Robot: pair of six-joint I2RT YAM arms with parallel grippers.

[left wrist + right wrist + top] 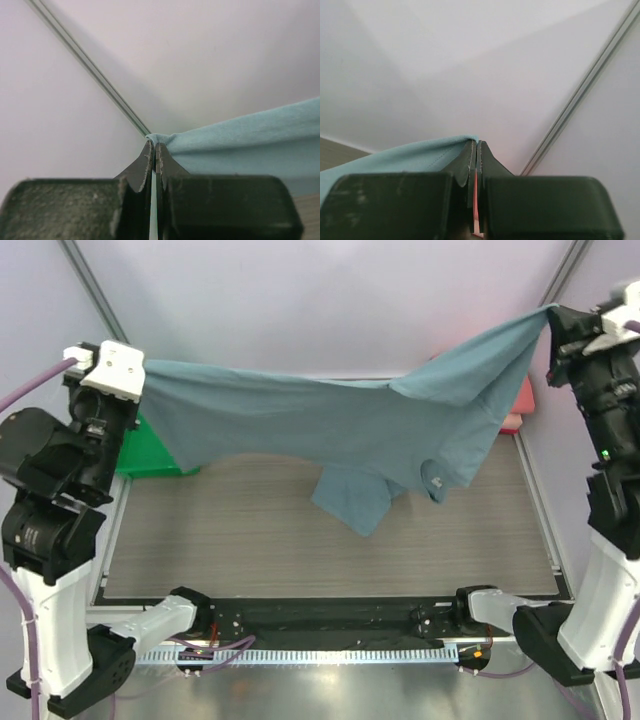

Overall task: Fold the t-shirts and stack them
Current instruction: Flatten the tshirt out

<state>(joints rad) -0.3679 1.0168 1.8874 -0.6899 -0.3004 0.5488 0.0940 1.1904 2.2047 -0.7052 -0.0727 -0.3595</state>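
Overall, pale unmarked walls (pixel 330 300) enclose the work cell, with a thin metal post (pixel 85 280) visible at each rear corner. Beneath them lies the table (pixel 250 540), a flat surface with a grey wood-grain finish and a light rim. The blue-grey t-shirt (pixel 330 415) hangs in the air over the rear half of the table, stretched between the two arms. Its long axis runs left to right across the cell and rises slightly toward the right. One loose part droops toward the table near the centre; whether it touches the surface cannot be told. A green tray (pixel 150 455) sits at the rear left, partly hidden by the shirt and the left arm. The coral-red folded shirts (pixel 520 405) lie at the rear right edge, mostly hidden behind the hanging cloth. The left gripper (pixel 154 150) is fully closed, with the shirt's left corner pinched between its tips. The right gripper (pixel 476 150) is likewise fully closed on the shirt's raised right corner. A small white neck label (pixel 437 480) shows on the cloth, right of centre.
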